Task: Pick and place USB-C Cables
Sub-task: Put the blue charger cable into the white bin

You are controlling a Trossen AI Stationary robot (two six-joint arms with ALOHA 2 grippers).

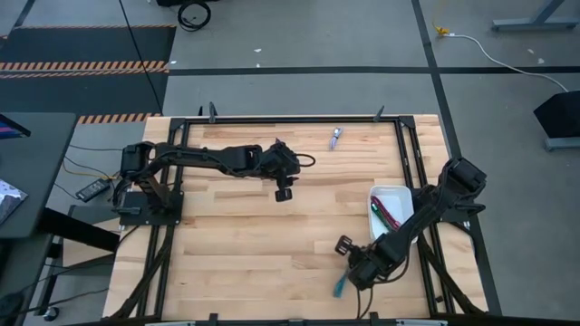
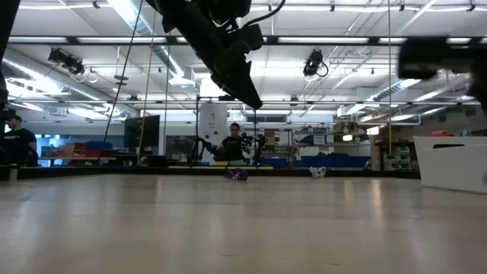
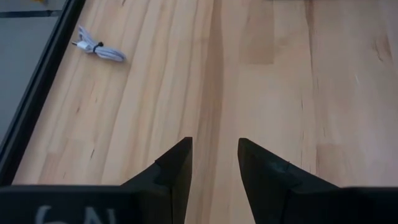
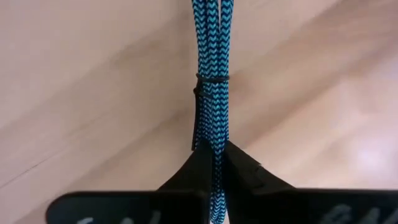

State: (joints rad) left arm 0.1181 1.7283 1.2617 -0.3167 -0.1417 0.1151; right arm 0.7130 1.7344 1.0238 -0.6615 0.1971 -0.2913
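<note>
Teal cable (image 4: 212, 81) clamped in right gripper (image 4: 214, 155) near bundle tie, for tray (image 1: 388, 195); left gripper (image 3: 214, 165) apart, idle.

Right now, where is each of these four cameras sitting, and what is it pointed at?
High: overhead, straight down on table, both arms, white tray.
Low: tabletop level, facing the room; an arm hangs above.
Left wrist: past open left gripper to lilac cable, shared with high.
Right wrist: right gripper clamping teal cable.

Overhead, table-level and two wrist views share the table (image 1: 272, 235).
</note>
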